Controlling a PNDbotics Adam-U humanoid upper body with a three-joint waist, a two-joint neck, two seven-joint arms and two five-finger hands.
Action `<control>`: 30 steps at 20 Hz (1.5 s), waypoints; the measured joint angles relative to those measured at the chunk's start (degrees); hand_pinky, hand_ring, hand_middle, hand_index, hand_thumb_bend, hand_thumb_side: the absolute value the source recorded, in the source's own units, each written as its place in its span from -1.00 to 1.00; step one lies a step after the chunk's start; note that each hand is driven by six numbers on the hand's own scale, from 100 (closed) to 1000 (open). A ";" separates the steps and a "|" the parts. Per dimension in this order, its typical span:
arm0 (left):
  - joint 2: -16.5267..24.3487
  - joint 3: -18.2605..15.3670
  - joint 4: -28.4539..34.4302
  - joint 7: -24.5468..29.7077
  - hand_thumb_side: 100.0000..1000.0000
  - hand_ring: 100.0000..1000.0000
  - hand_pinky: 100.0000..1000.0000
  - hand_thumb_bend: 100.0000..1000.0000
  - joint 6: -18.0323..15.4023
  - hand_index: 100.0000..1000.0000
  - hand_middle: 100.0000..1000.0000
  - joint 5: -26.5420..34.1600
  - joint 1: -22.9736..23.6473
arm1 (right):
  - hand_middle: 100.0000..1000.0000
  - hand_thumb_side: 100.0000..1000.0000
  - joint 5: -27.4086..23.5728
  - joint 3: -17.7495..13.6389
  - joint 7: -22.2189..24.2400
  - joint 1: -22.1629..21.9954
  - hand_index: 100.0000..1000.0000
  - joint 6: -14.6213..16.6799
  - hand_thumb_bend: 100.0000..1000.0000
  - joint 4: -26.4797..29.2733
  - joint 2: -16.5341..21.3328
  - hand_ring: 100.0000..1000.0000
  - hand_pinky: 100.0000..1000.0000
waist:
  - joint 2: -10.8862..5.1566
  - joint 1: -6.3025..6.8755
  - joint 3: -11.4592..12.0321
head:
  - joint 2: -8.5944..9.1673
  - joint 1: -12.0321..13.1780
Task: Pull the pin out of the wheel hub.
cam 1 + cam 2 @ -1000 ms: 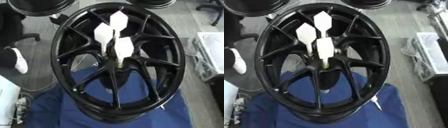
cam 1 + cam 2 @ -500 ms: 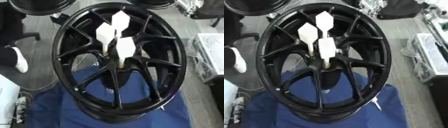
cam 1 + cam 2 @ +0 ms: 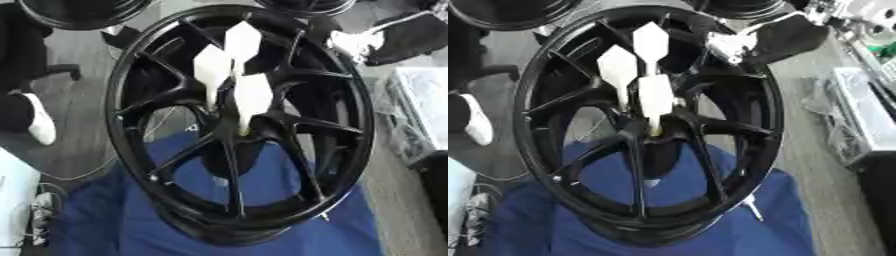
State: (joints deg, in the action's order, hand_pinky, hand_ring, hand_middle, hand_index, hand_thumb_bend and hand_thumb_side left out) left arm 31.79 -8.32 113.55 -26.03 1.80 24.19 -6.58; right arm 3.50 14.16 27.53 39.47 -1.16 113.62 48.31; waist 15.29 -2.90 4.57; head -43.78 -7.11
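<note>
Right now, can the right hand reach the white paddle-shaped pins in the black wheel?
Probably yes. The right hand sits at the black spoked wheel's upper right rim, and nothing lies between it and the white paddle-shaped pins in the hub.

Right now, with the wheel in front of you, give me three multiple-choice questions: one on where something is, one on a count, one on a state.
1. What does the wheel rest on?
A. a blue cloth
B. a wooden crate
C. a red mat

2. How many white pins show?
A. one
B. three
C. five

3. How are the pins?
A. lying flat on the cloth
B. standing up from the hub
C. stacked on the floor

Answers:
1 A: the wheel sits on the blue cloth.
2 B: three pins show.
3 B: they rise from the hub.
</note>
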 measured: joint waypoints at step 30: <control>0.00 0.04 0.00 0.43 -0.22 0.79 0.38 0.38 0.37 0.46 0.53 0.00 -0.49 | 0.37 -0.61 9.45 6.94 9.94 0.27 0.69 -1.12 -0.84 0.00 -5.27 0.37 0.56 | 0.42 -0.09 -0.38 | 0.00 0.28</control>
State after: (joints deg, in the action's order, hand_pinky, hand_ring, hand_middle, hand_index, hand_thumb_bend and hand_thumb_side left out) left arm 31.79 -8.28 113.55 -25.60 2.17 24.19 -7.07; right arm 12.94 21.10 37.47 39.74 -2.27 113.62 43.04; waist 15.71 -2.99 4.18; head -43.79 -6.82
